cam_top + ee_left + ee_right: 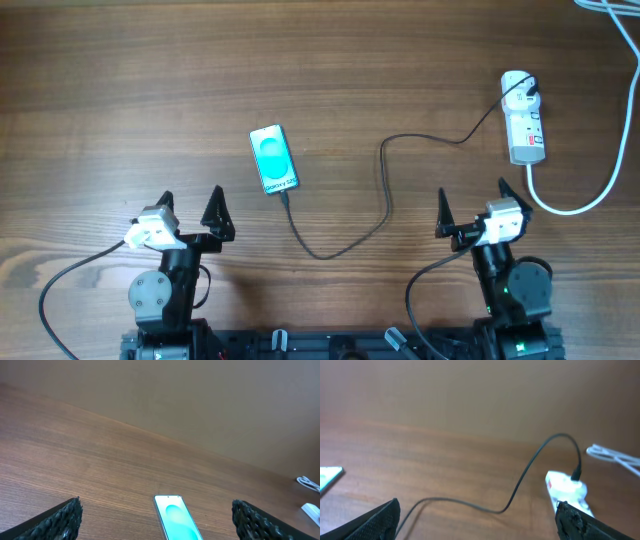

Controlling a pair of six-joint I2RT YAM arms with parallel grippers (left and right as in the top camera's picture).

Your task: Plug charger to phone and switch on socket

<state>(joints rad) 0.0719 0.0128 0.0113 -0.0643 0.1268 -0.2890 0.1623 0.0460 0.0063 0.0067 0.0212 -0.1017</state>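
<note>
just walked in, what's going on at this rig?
Nothing is being handled. The left claw and right claw both sit open and empty, close to their bases. The small white-edged smartphone with a teal screen lies flat ahead of the left claw. The thin black charger cable has its plug in the white oblong power strip at far right, and its small tip sits at the phone's near end. I cannot tell whether it is seated or the strip is switched on.

Charger [386, 192] — from socket [524, 130] to phone [273, 159]
</note>
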